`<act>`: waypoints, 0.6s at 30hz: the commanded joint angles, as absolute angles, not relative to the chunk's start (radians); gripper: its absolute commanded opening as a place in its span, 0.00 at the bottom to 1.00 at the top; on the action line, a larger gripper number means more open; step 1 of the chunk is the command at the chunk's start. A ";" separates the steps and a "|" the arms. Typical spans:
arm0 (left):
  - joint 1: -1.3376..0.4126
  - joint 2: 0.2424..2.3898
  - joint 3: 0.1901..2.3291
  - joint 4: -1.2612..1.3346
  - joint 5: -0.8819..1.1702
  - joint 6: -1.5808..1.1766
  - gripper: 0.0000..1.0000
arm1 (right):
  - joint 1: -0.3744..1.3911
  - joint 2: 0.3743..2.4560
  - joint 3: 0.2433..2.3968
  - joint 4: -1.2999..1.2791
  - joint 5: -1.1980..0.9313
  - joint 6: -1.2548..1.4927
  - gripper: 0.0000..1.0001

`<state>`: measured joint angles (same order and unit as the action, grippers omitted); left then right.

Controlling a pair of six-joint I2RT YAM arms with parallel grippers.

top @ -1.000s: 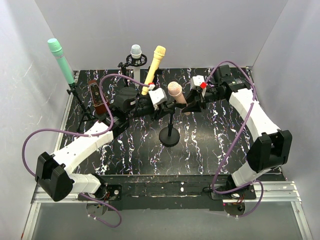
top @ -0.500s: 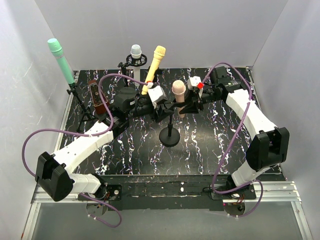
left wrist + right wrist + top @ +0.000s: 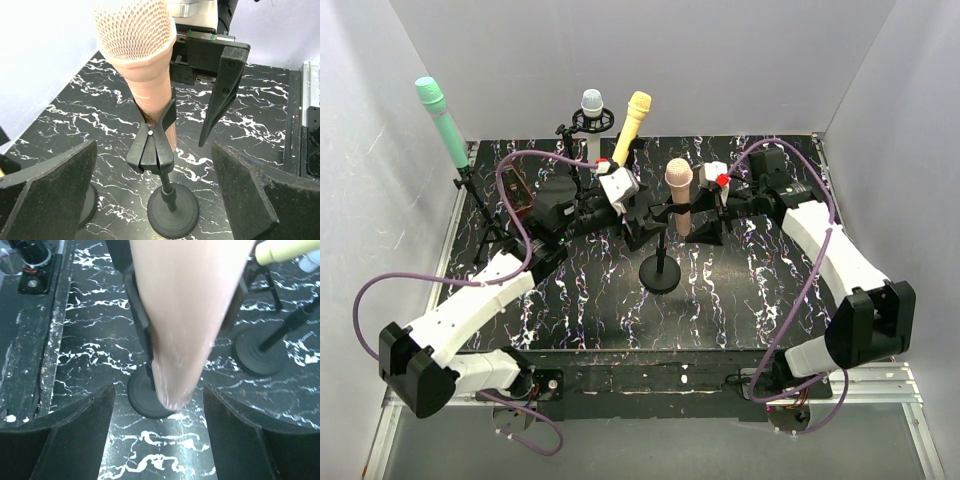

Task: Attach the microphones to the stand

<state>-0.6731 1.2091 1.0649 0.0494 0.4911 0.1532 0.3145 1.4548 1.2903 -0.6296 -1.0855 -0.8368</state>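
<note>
The peach-pink microphone (image 3: pixel 678 188) stands nearly upright in the clip (image 3: pixel 152 146) of the round-based stand (image 3: pixel 660 272). My left gripper (image 3: pixel 642 222) is open just left of it, its fingers (image 3: pixel 50 190) wide on either side of the stand's clip, touching nothing. To the right of the microphone my right gripper (image 3: pixel 705 222) is open too, the pink body (image 3: pixel 185 315) between its spread fingers (image 3: pixel 250 435) without contact. The mint green microphone (image 3: pixel 442 120), the white one (image 3: pixel 592 105) and the yellow one (image 3: pixel 632 125) sit on stands at the back.
A tripod stand (image 3: pixel 480 215) holds the green microphone at the far left wall. Another round stand base (image 3: pixel 257 352) sits just behind the pink microphone's stand. White walls close in the back and both sides. Purple cables loop over both arms.
Both grippers have opened and let go of the pink microphone and its clip. The microphone went from tilted to nearly upright. Both arms have shifted a little.
</note>
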 commanded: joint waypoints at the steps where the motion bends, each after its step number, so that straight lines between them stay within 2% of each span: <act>1: -0.670 1.109 1.059 -0.035 0.436 0.201 0.98 | 0.258 1.353 1.237 -0.531 -1.039 -0.766 0.79; 8: -0.670 0.945 0.945 -0.170 0.350 0.256 0.98 | 0.144 1.217 1.118 -0.518 -1.028 -0.758 0.80; 11: -0.669 0.859 0.843 -0.143 0.334 0.186 0.98 | 0.126 1.155 1.066 -0.519 -0.964 -0.692 0.86; 14: -0.670 0.801 0.696 -0.025 0.347 0.060 0.98 | 0.117 1.123 1.016 -0.563 -0.971 -0.647 0.87; 18: -0.670 0.811 0.484 0.368 0.370 -0.098 0.98 | 0.114 1.109 0.942 -0.670 -1.095 -0.752 0.87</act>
<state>-0.6731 0.7895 0.6392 0.0322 0.3664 0.0776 0.1219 1.1290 1.0096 -0.5842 -0.9989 -0.7124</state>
